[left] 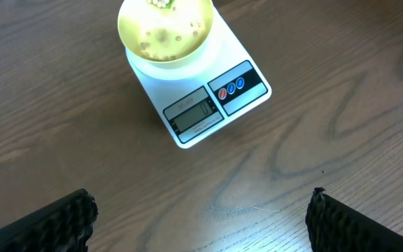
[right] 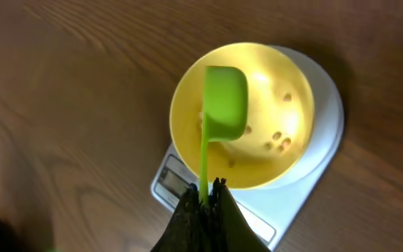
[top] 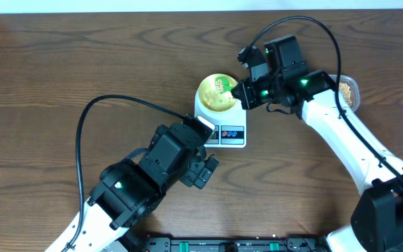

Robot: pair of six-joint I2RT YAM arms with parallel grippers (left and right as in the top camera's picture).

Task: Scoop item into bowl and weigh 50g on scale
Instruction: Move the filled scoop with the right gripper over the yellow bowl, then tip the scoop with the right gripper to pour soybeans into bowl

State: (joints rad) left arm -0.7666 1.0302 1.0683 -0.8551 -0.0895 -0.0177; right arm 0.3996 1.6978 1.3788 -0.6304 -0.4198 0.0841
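right gripper [right: 205,203] clamped on green scoop [right: 224,105] handle, its long axis pointing straight ahead, cup directly above the yellow bowl [right: 296,77] on the scale [right: 324,136], a few beans [right: 280,142] inside; left gripper [left: 201,218] wide, empty, farther off.

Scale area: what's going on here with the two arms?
The right gripper, jaws shut on the handle of a green scoop, holds it over the yellow bowl, which sits on the white scale. A few beans lie in the bowl. The left gripper hangs open and empty above the table near the scale's display end.
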